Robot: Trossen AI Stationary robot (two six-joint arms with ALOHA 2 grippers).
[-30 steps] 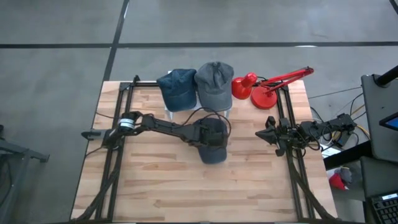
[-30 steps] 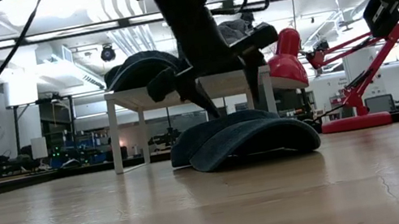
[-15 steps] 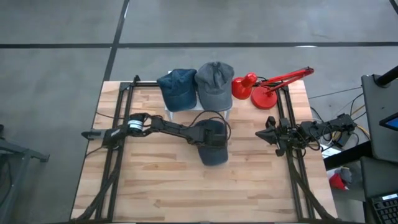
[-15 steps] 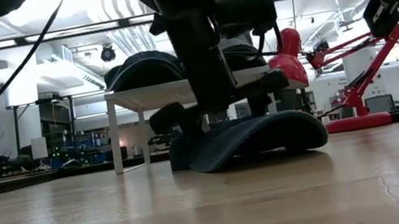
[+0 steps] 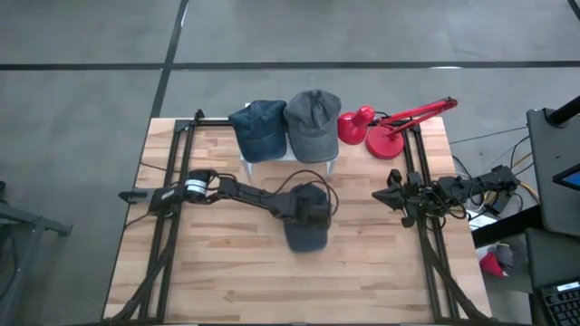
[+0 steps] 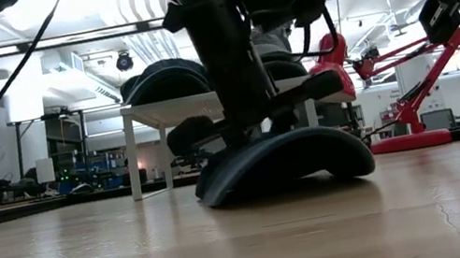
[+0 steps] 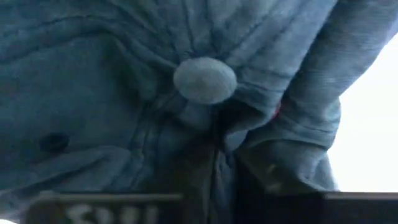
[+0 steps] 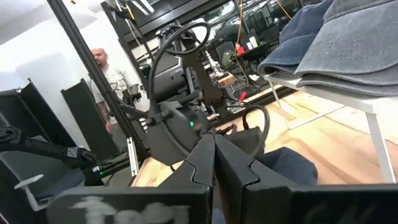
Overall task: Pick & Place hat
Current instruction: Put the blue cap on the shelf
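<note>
Dark blue hat [image 5: 305, 235] lying on the wooden table [image 5: 227, 281], near the middle, just in front of a small white stand [image 6: 138, 117] bearing a blue cap [image 5: 257, 128] and a grey cap [image 5: 313, 122]. Pinched at its crown by the left gripper [image 5: 308, 210], fingers closed into the cloth around the top button [image 7: 204, 80]. Left arm stretched low across the table from the left edge, wrist bent down over the hat. Since a second ago: fingers gone from spread wide to closed on the fabric, hat drawn slightly nearer the front edge. Right gripper [image 5: 391, 196] waiting at the right edge, fingers pressed together, near a red lamp [image 5: 385, 127].
</note>
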